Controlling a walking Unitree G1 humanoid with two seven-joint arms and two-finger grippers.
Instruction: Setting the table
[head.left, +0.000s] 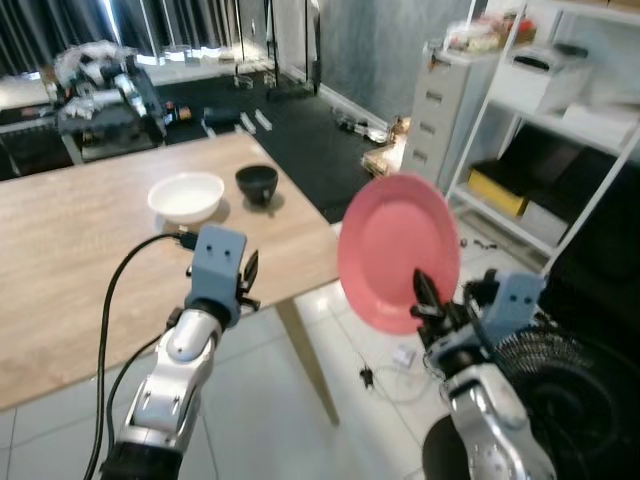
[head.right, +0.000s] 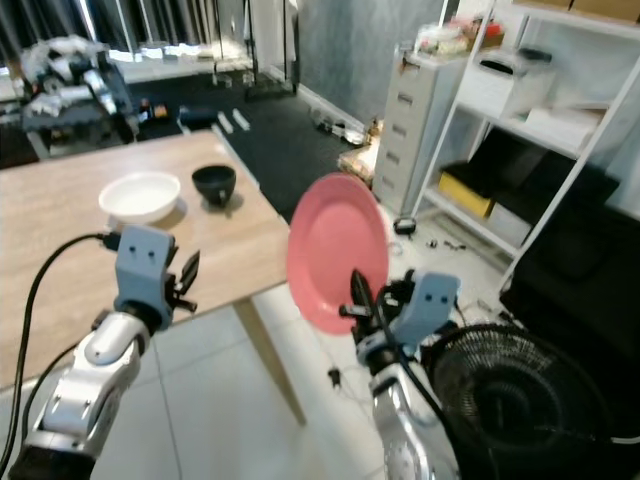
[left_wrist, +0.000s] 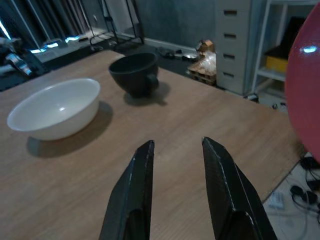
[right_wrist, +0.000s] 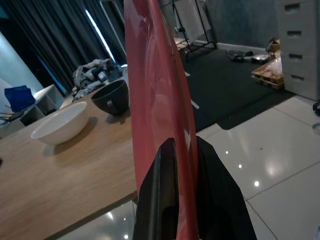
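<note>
Stiffness and a glossy, slippery face are to be expected of the plate (head.left: 398, 250), judged from its sheen; it is probably light, perhaps plastic or glazed ware, and could chip or crack if dropped on the tiled floor (head.left: 250, 420). It is best taken at the rim, where a two-finger pinch can bite across the thin edge, and that is how it is gripped now: the right gripper (head.left: 432, 305) is clamped on its lower rim, one black finger on each face, as seen edge-on in the right wrist view. Held so, with all its span above the pinch, the plate may be judged prone to pivoting or slipping if swung fast. The plate is pink, round, shallow, with a plain raised rim, and is held upright in the air off the right edge of the table (head.left: 60, 270), above the floor, touching nothing else. The left gripper (left_wrist: 175, 190) is held over the near part of the table, its fingers parted and empty. Farther along the wooden top a white bowl (head.left: 186, 197) and a small black cup (head.left: 257, 184) are set just beside each other.
</note>
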